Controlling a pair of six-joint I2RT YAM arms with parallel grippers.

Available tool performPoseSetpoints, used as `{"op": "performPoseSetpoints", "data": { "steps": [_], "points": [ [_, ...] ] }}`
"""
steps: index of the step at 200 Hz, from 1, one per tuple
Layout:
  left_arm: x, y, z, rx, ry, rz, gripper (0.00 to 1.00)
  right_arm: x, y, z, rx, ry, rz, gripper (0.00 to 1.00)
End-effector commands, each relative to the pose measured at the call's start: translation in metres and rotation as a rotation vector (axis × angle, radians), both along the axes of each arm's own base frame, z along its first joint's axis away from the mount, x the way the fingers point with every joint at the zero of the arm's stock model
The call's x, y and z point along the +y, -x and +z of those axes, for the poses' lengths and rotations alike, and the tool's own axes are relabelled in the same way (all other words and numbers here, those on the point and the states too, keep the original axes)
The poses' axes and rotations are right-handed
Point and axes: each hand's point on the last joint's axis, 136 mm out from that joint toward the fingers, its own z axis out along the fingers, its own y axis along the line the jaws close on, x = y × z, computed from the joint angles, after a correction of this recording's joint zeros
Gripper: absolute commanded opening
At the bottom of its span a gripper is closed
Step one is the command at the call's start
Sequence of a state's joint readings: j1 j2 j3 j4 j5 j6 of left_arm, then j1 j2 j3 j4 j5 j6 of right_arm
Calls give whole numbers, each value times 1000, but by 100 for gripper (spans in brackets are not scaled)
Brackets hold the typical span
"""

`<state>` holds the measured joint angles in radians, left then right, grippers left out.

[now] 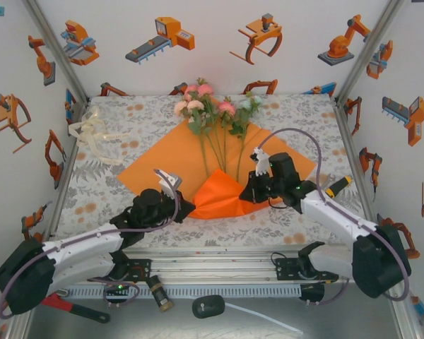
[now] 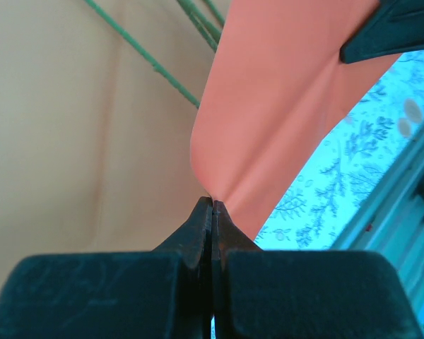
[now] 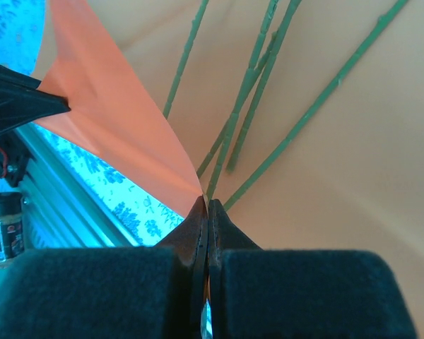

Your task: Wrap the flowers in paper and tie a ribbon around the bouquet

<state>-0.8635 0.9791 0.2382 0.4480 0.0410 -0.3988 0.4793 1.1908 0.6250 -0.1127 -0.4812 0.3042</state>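
Note:
The orange paper (image 1: 162,169) lies spread on the table, its near corner folded up over the stem ends. On it lie the flowers (image 1: 205,106), pink and cream heads at the far end, green stems (image 3: 258,85) running toward me. My left gripper (image 1: 186,210) is shut on the paper's lifted edge (image 2: 268,120) at the fold's left side. On the fold's right side, my right gripper (image 1: 249,192) is shut on the paper (image 3: 120,113) next to the stem ends. The cream ribbon (image 1: 92,138) sits bunched at the table's far left.
A patterned tablecloth (image 1: 318,120) covers the table. Printed walls close in the left, back and right sides. A metal rail (image 1: 219,265) runs along the near edge, with a red-handled tool (image 1: 71,307) and a black plug on a white cable (image 1: 208,306) in front of it.

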Motion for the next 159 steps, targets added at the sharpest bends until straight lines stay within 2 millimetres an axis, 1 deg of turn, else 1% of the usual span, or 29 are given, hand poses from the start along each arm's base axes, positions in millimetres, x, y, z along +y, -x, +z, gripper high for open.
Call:
{"op": "performPoseSetpoints", "data": {
  "steps": [1,17,27,40,65,102,111,122,136,159],
  "points": [
    [21,-15,-23,-14,-110,115,2,-18,-34,-1,-126,110,-82,0],
    [24,-18,-32,-7,-140,132,5,-17,-44,-4,-153,121,-90,0],
    [25,-20,-35,-6,-146,143,5,-15,-49,-2,-164,119,-93,0],
    [25,-21,-36,-7,-147,149,5,-14,-57,2,-181,119,-95,0],
    [25,-26,-43,-4,-161,170,4,-14,-73,1,-200,132,-109,0],
    [31,-34,-54,6,-194,226,2,-10,-95,-12,-176,141,-104,0],
    [33,-35,-56,5,-203,236,5,-9,-100,-15,-173,139,-106,0],
    [34,-37,-58,6,-214,245,12,-9,-105,-19,-168,137,-112,0],
    [38,-39,-63,9,-236,264,24,-9,-111,-25,-155,138,-115,0],
    [49,-45,-70,5,-277,316,33,-10,-117,-33,-133,130,-118,0]
  ]
}}
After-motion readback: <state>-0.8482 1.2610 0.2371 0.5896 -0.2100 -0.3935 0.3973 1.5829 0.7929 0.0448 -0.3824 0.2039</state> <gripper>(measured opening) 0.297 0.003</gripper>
